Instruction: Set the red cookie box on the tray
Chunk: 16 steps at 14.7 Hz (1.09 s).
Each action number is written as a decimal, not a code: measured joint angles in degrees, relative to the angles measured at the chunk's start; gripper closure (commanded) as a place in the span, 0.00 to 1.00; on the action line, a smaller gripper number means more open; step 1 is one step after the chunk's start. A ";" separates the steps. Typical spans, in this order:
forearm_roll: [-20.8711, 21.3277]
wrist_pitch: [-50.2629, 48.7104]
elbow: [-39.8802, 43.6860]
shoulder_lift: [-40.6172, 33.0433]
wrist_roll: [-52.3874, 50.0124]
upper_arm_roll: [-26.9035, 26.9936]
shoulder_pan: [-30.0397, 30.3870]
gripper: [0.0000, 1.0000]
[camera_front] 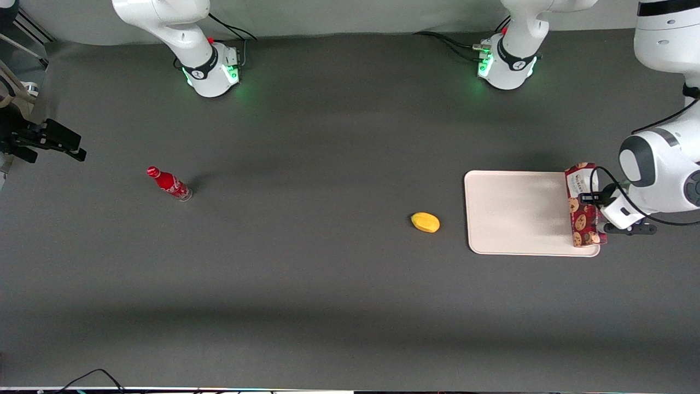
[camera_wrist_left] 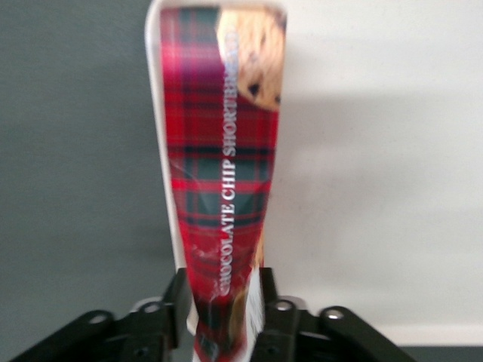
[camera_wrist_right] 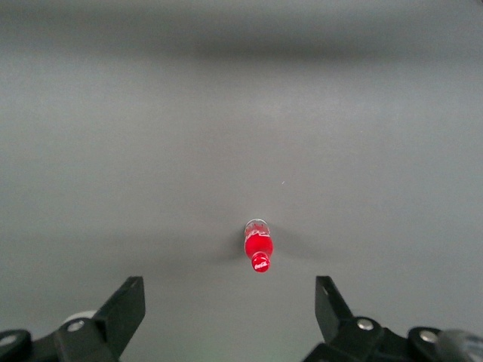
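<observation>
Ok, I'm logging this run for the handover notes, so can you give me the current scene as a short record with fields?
hand: left arm's hand at the tray's edge toward the working arm's end, opening around the box
red cookie box: let go on its narrow side, over that edge of the tray
tray: flat on the table, nothing else on it
yellow fruit: on the table beside the tray
red soda bottle: toward the parked arm's end
task state: box just released

Dark grey matte tabletop point(camera_front: 328, 284) under soft, banded shadows.
</observation>
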 measured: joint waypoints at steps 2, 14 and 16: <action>0.01 -11.58 6.48 -0.89 0.52 0.60 0.12 0.00; 1.48 -57.48 33.99 -17.24 -8.14 -6.47 -0.09 0.00; 3.40 -58.43 32.29 -21.34 -13.30 -11.10 -0.13 0.00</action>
